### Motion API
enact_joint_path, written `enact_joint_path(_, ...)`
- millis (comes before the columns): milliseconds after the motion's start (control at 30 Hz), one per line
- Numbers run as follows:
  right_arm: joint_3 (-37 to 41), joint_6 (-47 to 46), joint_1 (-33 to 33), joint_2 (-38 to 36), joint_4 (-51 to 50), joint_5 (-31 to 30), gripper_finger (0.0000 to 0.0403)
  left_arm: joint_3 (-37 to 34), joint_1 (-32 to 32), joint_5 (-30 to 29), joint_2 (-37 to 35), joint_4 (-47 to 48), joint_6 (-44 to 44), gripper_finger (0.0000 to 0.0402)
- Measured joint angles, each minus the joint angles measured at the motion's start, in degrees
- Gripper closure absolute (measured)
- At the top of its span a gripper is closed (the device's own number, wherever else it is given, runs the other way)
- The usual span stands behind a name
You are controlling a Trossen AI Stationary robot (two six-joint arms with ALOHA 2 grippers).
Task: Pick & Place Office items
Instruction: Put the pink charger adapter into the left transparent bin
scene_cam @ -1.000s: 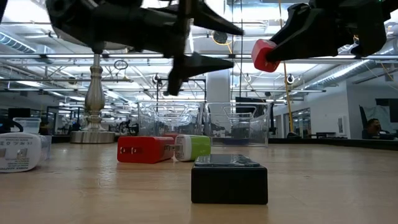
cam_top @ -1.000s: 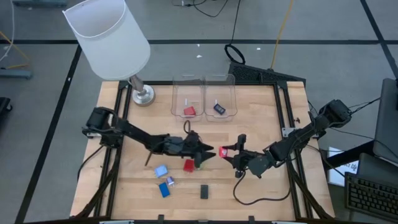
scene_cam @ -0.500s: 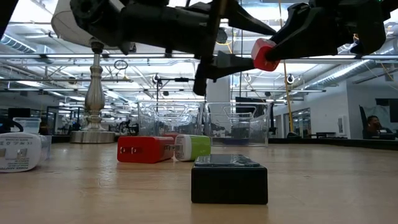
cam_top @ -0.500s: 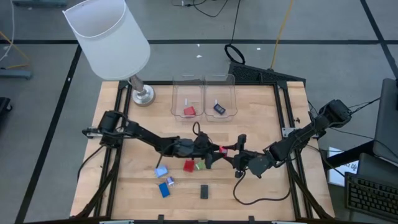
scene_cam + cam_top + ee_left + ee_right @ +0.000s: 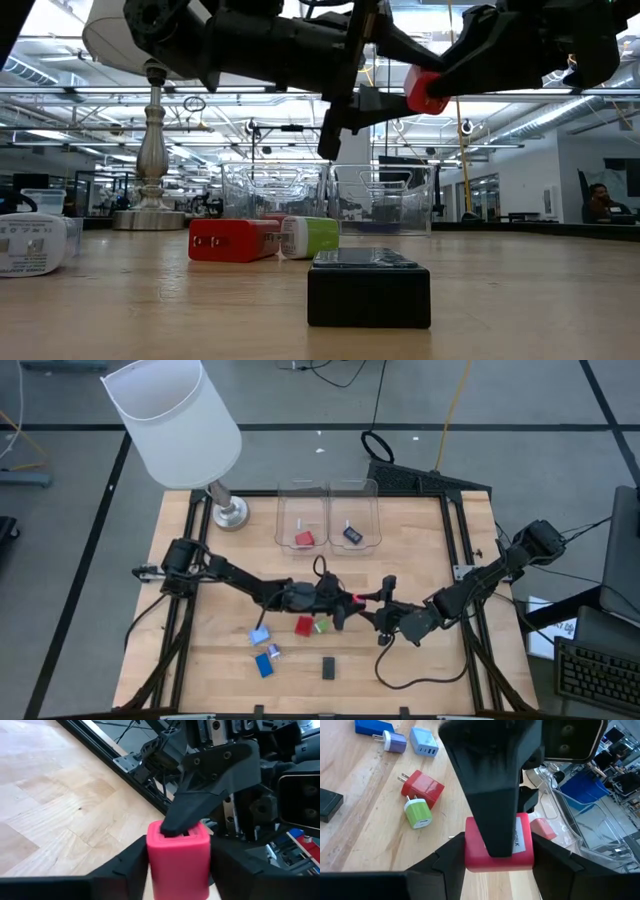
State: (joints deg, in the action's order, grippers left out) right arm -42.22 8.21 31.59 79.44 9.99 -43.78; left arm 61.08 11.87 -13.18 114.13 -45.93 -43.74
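Listing from the table's near edge outward: black block [image 5: 368, 288] nearest; behind it red charger [image 5: 232, 241] touching green charger [image 5: 310, 237]; white charger [image 5: 32, 243] off to one side; dark blue piece [image 5: 264, 665] and light blue piece [image 5: 259, 635] beside them in the high view. Mid-table, held aloft: red adapter [image 5: 425, 89], shared between two grippers. Right gripper [image 5: 372, 603]: fingers closed on the adapter. Left gripper [image 5: 350, 600]: fingers part-open, flanking the same adapter, one finger [image 5: 125, 865] at each side; whether they press it cannot be told. Farther: two clear bins [image 5: 329, 520], one holding a red piece [image 5: 304, 539], the other a dark piece [image 5: 352, 535]; lamp [image 5: 180, 430] at the far corner. Risk, as judged: if the right releases before the left grips, the adapter drops among the chargers. Change since a second ago: left gripper has advanced from over the red charger to meet the right; right unchanged.
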Motion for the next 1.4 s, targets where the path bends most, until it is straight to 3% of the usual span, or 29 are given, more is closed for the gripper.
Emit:
enact_joint_path(100, 0.0, 0.1, 0.0, 0.0, -0.3, -0.6, 0.0223, 0.0, -0.4, 1.5, 0.0, 0.0, -0.8, 0.0252)
enact_joint_path(300, 0.0, 0.3, 0.0, 0.0, -0.3, -0.6, 0.0221, 0.0, -0.4, 1.3, 0.0, 0.0, 0.8, 0.0251)
enact_joint_path(467, 0.0, -0.1, 0.0, 0.0, 0.0, -0.2, 0.0217, 0.0, -0.3, 1.1, -0.1, 0.0, 2.1, 0.0223)
enact_joint_path(633, 0.0, -0.9, 0.0, 0.0, -0.1, -0.2, 0.0212, 0.0, -0.4, 2.0, -0.1, 0.0, 1.1, 0.025)
enact_joint_path(1067, 0.0, -0.2, 0.3, -0.5, -0.4, 0.0, 0.0206, 0.0, -0.4, 2.7, -0.1, 0.5, 1.7, 0.0249)
enact_joint_path(1233, 0.0, 0.5, 2.4, -2.6, -1.2, -4.0, 0.0208, 0.2, -0.5, 3.2, -0.5, 0.1, 3.2, 0.0249)
enact_joint_path(1400, 0.0, -0.4, 4.3, -5.0, -1.7, -4.0, 0.0203, 0.2, -1.7, 9.0, -1.1, 0.0, 3.5, 0.0249)
